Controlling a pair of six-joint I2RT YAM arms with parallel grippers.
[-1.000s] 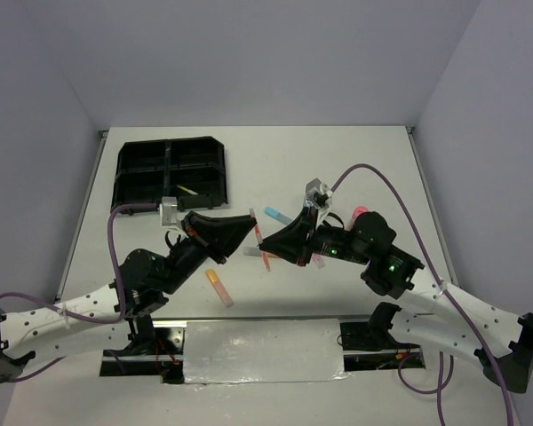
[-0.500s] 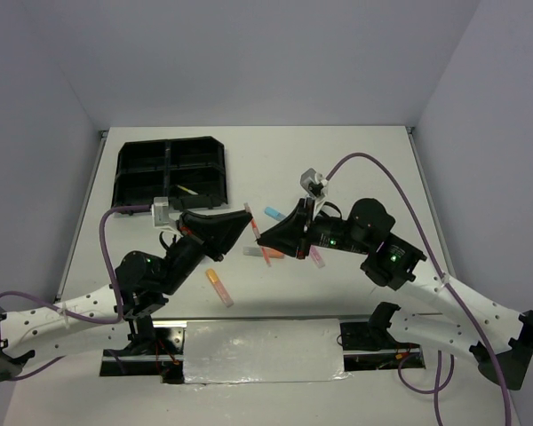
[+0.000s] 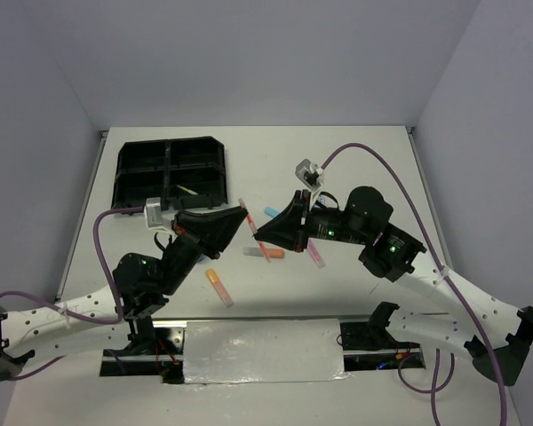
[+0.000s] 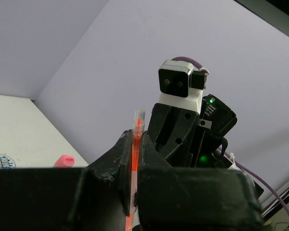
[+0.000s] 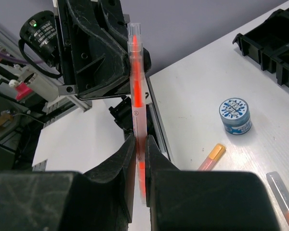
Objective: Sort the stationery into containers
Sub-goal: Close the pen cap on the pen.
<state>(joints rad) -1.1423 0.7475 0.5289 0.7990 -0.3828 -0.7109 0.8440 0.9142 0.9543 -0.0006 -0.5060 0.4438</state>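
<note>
A thin orange pen is held in the air between both grippers, above the middle of the table. My left gripper is shut on it; in the left wrist view the pen stands upright between the closed jaws of that gripper. My right gripper is shut on the same pen, gripping its lower part. The black four-compartment tray sits at the far left, with a yellow pen in its near right compartment.
On the table lie an orange-capped marker, a grey-and-orange marker, a blue marker and a purple marker. A blue tub stands near the tray's corner. A pink cap shows behind the left jaw.
Both grippers have moved slightly up together, carrying the orange pen between them. The pink-capped bottle is now hidden behind the right arm.
</note>
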